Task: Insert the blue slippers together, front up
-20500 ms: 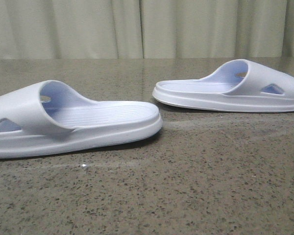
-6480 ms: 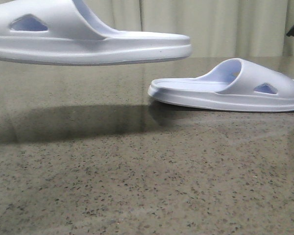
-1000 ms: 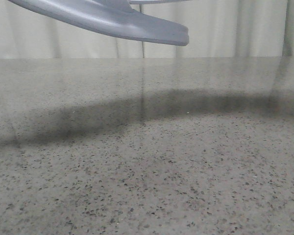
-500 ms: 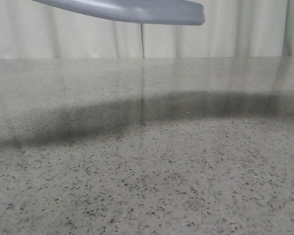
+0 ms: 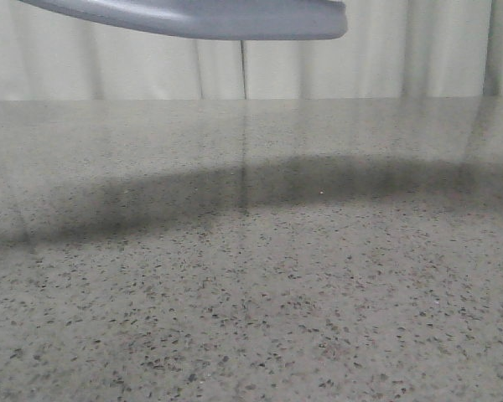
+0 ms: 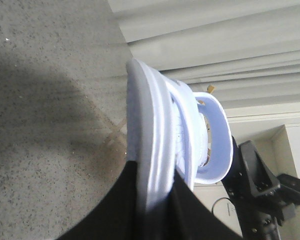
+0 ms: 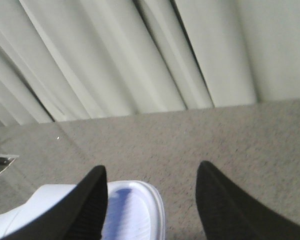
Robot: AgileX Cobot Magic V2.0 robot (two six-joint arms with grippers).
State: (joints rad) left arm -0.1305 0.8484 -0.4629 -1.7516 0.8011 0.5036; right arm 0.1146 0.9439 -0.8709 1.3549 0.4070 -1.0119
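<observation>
In the front view only the grey sole of a blue slipper (image 5: 210, 18) shows, held high along the top edge over the table; neither gripper shows there. In the left wrist view my left gripper (image 6: 154, 172) is shut on the sole edge of the pale blue-white slippers (image 6: 155, 125), which stand on edge with a strap loop (image 6: 217, 135) on the far side. They look pressed together as a pair. In the right wrist view my right gripper (image 7: 151, 169) is open, and a slipper's rounded end (image 7: 137, 210) lies between the fingers, close to one finger (image 7: 92, 200).
The speckled stone table (image 5: 260, 293) carries a broad dark shadow under the lifted slippers. Pale curtains (image 5: 402, 50) hang behind it. The black right arm (image 6: 260, 185) shows just beyond the slippers in the left wrist view.
Over the last second the slipper sole in the front view has levelled out from a tilt and shifted slightly right. It has hardly moved in the last half second.
</observation>
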